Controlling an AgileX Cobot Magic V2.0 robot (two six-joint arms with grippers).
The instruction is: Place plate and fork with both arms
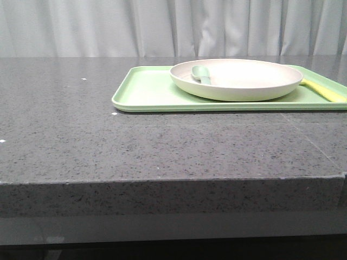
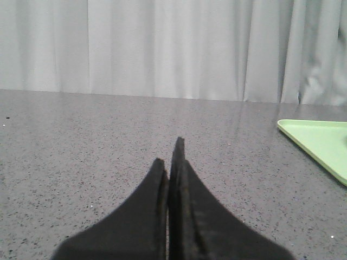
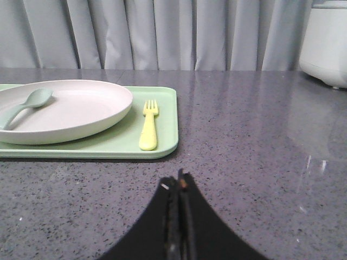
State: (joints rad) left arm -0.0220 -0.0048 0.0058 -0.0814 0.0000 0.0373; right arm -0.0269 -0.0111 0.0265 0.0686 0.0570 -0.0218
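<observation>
The cream-white plate [image 1: 236,79] rests on the light-green tray [image 1: 146,89] at the table's back right, with a pale grey-green spoon [image 1: 201,74] lying in it. In the right wrist view the plate [image 3: 76,108] sits beside the yellow fork [image 3: 149,125], which lies on the tray with its tines pointing away. The fork [image 1: 324,91] shows as a yellow strip at the tray's right end. My right gripper [image 3: 175,184] is shut and empty, over bare table in front of the tray. My left gripper [image 2: 169,154] is shut and empty, left of the tray [image 2: 320,142].
A dark speckled stone table [image 1: 108,141] carries everything; its front edge runs across the front view. A white appliance [image 3: 327,40] stands at the back right in the right wrist view. Grey curtains [image 1: 162,27] hang behind the table.
</observation>
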